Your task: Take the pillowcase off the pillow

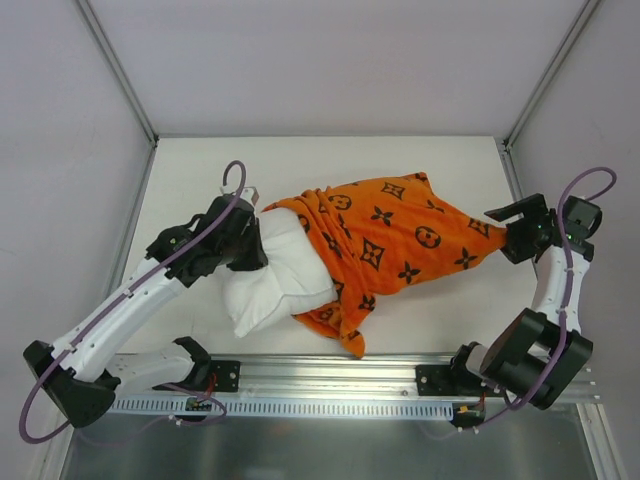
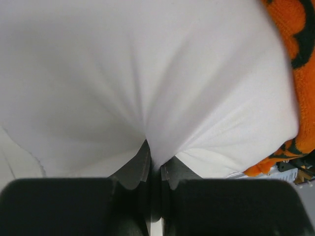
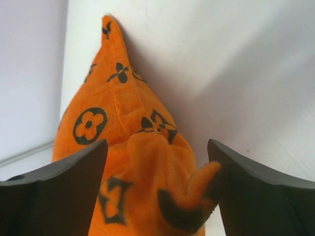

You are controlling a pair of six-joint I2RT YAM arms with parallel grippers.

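Observation:
The white pillow (image 1: pixel 270 285) lies at the table's centre left, its right part still inside the orange pillowcase (image 1: pixel 390 235) with dark motifs. My left gripper (image 1: pixel 252 240) is shut on a pinch of the pillow's white fabric (image 2: pixel 147 98) at its far left edge. The pillowcase's edge shows at the right of the left wrist view (image 2: pixel 298 73). My right gripper (image 1: pixel 510 238) is open at the pillowcase's right end. Its fingers stand either side of the bunched orange corner (image 3: pixel 157 187), which touches the right finger (image 3: pixel 256 191).
The pillow and pillowcase rest on a white table (image 1: pixel 200 170) with grey walls behind and at both sides. A metal rail (image 1: pixel 330 385) with the arm bases runs along the near edge. The right arm's elbow (image 1: pixel 535 355) sits near the front right.

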